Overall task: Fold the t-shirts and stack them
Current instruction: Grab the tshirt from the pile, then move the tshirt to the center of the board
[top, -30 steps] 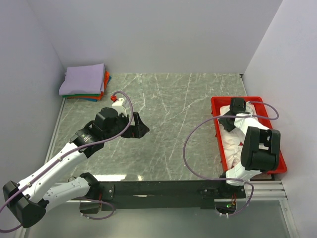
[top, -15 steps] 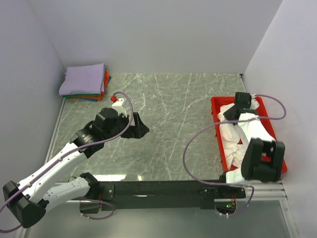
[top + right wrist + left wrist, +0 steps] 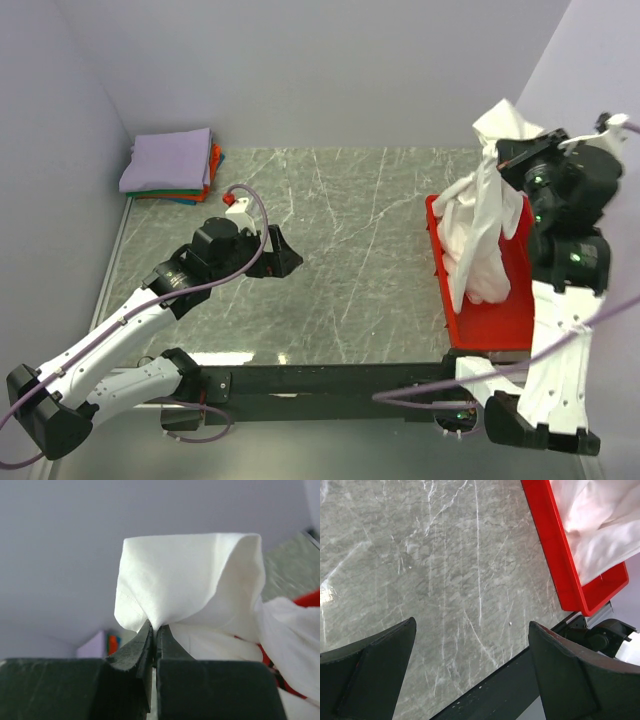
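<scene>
Seemingly at the pickup step: pinched a fold of the white t-shirt (image 3: 195, 575) in the right gripper (image 3: 154, 630), closed tight on the cloth with no gap visible. Held it high, with the rest hanging straight down below the fingers and the bottom end bunched in the red tray (image 3: 495, 325) underneath. Not spread or folded yet.

Had the left gripper (image 3: 472, 624) spread wide and holding nothing, hovering over the bare table (image 3: 340, 250), with the tray ahead and to its right. Noted the folded stack (image 3: 170, 165) well away from both grippers: lavender on top, orange, green and blue edges beneath.

Next, probably: carry the shirt clear of the tray rim, out over open table between the two grippers, then lay flat. Would need a second grab point from the left gripper to spread it. Got only a rope-like drape from the single pinch.

Materials:
- Shirt: thin, soft, limp knit, crumpled, with deep vertical folds. Likely to drag or snag on the rim.
- Tray: rigid glossy plastic, rectangular, low walls.
- Tabletop: hard, smooth, grey with white veins. Should let cloth slide easily.
</scene>
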{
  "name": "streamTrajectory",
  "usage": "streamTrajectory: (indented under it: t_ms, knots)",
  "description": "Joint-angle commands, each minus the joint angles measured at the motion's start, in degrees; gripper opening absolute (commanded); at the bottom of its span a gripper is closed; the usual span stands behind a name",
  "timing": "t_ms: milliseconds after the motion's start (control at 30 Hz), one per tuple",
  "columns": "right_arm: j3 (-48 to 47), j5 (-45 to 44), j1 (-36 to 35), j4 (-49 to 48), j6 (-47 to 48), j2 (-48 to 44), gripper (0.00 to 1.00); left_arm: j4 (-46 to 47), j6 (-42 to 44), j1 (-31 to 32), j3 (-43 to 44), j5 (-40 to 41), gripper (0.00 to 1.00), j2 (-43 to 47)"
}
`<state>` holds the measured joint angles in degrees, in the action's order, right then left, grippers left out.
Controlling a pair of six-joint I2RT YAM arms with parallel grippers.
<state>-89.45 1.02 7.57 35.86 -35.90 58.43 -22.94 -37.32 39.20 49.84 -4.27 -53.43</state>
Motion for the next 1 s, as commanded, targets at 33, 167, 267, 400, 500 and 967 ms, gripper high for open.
streamTrajectory:
  t_ms: [33, 167, 267, 400, 500, 967]
  knots:
    - [-13.5, 10.2, -1.9, -0.3, -0.5, -1.3, 0.00, 3.7, -1.4, 0.1, -0.5, -0.6, 0.99, 0.3]
    - [-20.8, 16.9, -2.7, -4.5, -4.0, -0.2, 0.00, 4.4, -2.3, 0.1, -1.1, -0.2, 0.99, 1.0]
    - [-25.1, 20.1, -2.8, -8.3, -7.7, 0.9, 0.00, 5.4, -3.2, 0.1, -1.9, -0.6, 0.99, 1.3]
    - [-28.6, 23.0, -2.8, -12.7, -13.0, 2.1, 0.00, 7.4, -4.1, 0.1, -3.4, -2.0, 0.99, 2.0]
    - [-25.2, 26.9, -3.3, -18.4, -17.4, 2.4, 0.00, 8.9, -5.0, 0.1, -4.9, -2.8, 0.98, 2.8]
    - [-22.7, 8.0, -31.9, -16.5, -5.1, 14.4, 0.00, 22.5, -4.9, 0.2, -13.2, -18.0, 0.89, 12.6]
